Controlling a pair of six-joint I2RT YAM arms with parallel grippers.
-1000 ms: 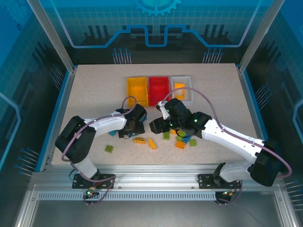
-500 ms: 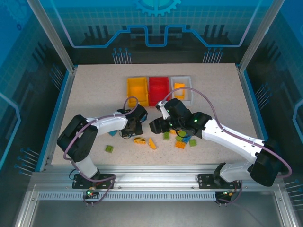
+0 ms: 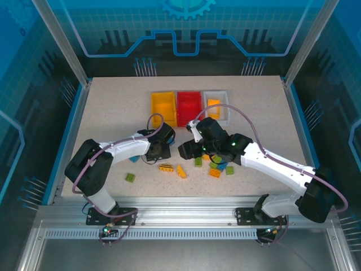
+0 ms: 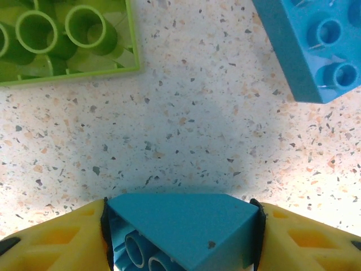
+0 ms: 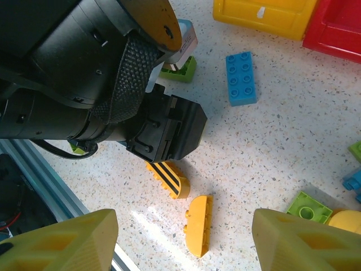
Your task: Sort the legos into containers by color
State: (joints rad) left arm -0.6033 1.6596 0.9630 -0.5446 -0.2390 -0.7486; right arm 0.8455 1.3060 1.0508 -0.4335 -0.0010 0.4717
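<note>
The left hand [image 3: 159, 149] squeezes a blue brick [image 4: 186, 226] by its flat sides, close to the desk [image 4: 186, 130]. I think the brick is light, hard and smooth, so it may slip, and the flat sides are the best place to hold. The right hand [image 5: 180, 240] is spread wide and holds nothing. More bricks [image 3: 180, 171] lie near it, not far from the three bins [image 3: 189, 104]. I see no words to read
</note>
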